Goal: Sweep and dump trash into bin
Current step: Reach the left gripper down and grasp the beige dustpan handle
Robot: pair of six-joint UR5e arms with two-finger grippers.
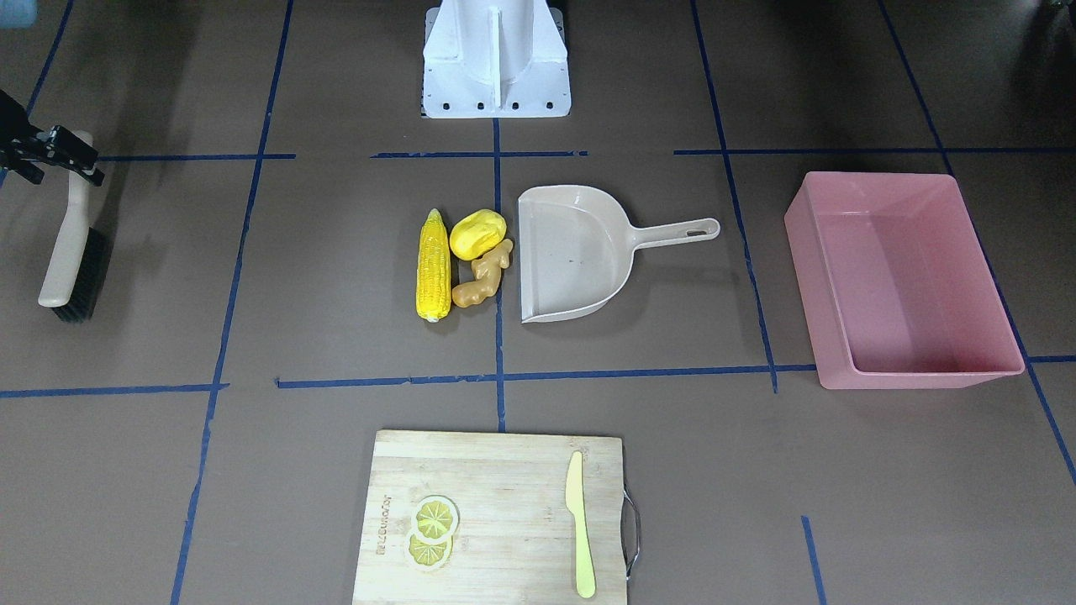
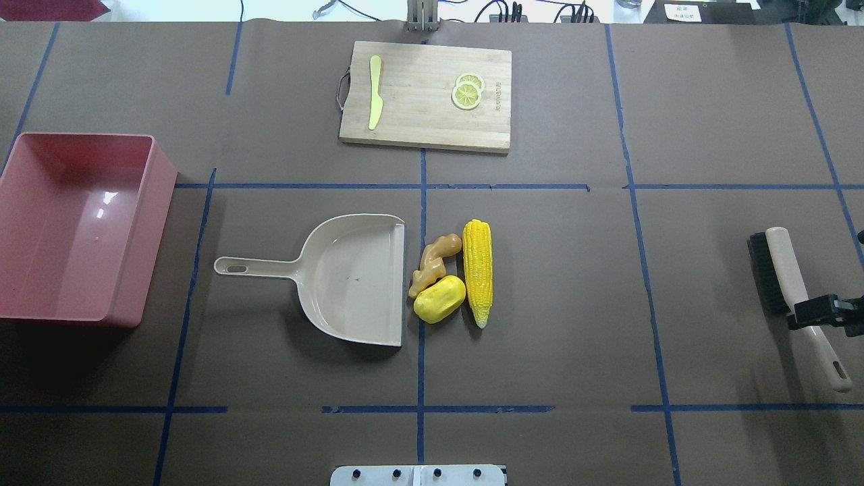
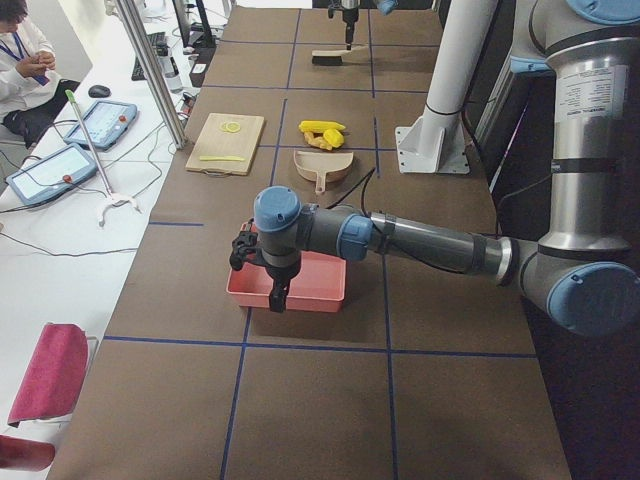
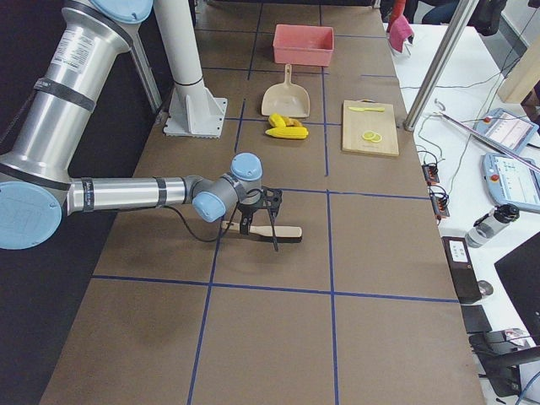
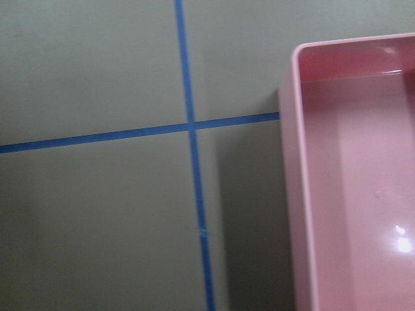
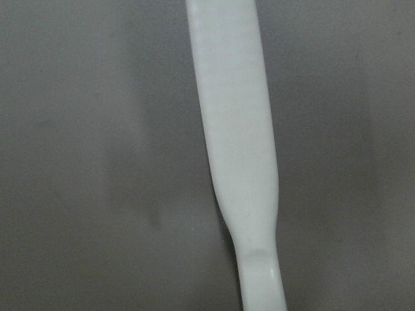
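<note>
The trash lies together at mid-table: a yellow corn cob point(image 1: 433, 265), a yellow potato lump point(image 1: 477, 234) and a tan ginger root point(image 1: 483, 276), just off the open mouth of the beige dustpan point(image 1: 572, 252). The empty pink bin point(image 1: 908, 277) stands at the robot's left end. My right gripper point(image 2: 813, 314) is open, with its fingers still above the handle of the brush point(image 2: 786, 270), which lies on the table. My left gripper point(image 3: 262, 283) hovers over the bin's outer edge and shows only in the exterior left view; it is open. The left wrist view shows a bin corner point(image 5: 350, 194).
A wooden cutting board point(image 1: 504, 479) with lemon slices point(image 1: 433, 529) and a yellow-green knife point(image 1: 578, 521) sits at the far side of the table from the robot. The white robot base point(image 1: 496, 63) stands behind the dustpan. Blue tape lines grid the brown table.
</note>
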